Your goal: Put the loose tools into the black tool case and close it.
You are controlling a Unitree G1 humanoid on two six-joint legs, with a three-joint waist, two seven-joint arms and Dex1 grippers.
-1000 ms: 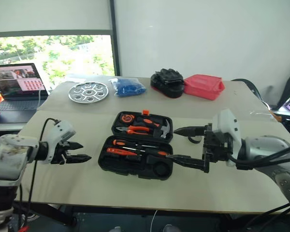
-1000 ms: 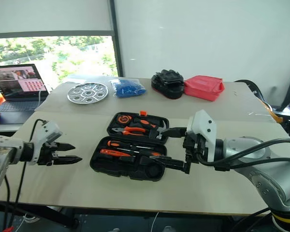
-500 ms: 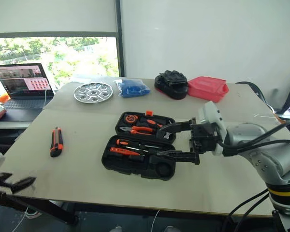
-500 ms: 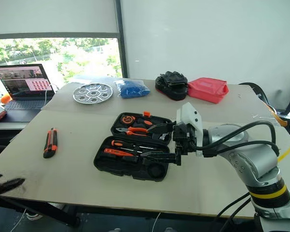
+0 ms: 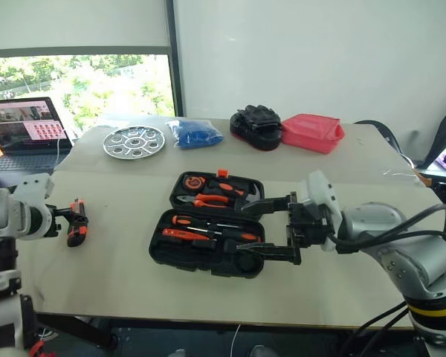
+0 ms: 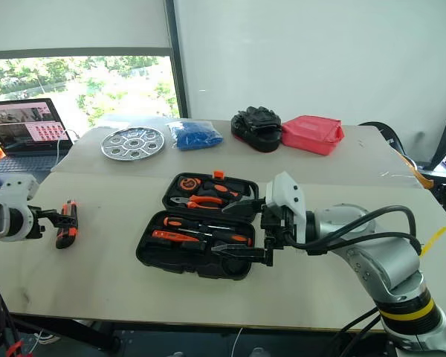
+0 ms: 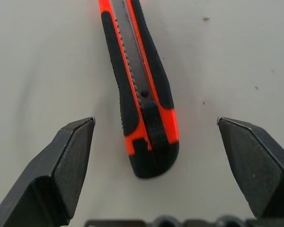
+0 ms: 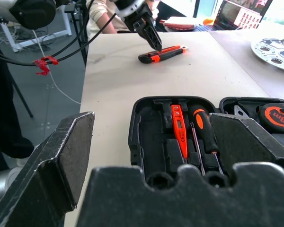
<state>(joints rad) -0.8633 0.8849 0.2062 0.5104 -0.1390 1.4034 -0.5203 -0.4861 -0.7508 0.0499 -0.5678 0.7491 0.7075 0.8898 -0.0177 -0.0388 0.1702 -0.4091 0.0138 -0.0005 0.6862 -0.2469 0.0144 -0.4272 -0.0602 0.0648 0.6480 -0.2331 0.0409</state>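
On the pale table (image 5: 134, 290), near its left edge, the orange-and-black utility knife (image 5: 76, 221) lay flat and well apart from the black tool case (image 5: 212, 223). The left gripper (image 6: 59, 219) hung just over the knife's near end with its two black fingers (image 7: 57, 175) spread wide, one on each side of the handle and touching neither side of it; the knife rested free on the surface. The case sat open in the middle of the table, its two halves lying flat. The half nearer the robot held two screwdrivers (image 5: 208, 232) and a slim orange tester (image 8: 179, 130) in their moulded slots, and the far half held a round tape measure (image 5: 198, 181) and orange-handled pliers (image 5: 212, 199), with an orange latch (image 5: 223, 172) at its far rim. The right gripper (image 5: 271, 227) pointed leftward just beside the case's right end, its fingers wide apart and clamped on nothing. Along the far side of the table stood a round silver tray (image 5: 135, 141), a blue bag (image 5: 195, 134), a lumpy black bundle (image 5: 257, 126) and a pinkish-red container (image 5: 312, 132). An open laptop (image 5: 22, 134) stood on a separate surface at the far left.
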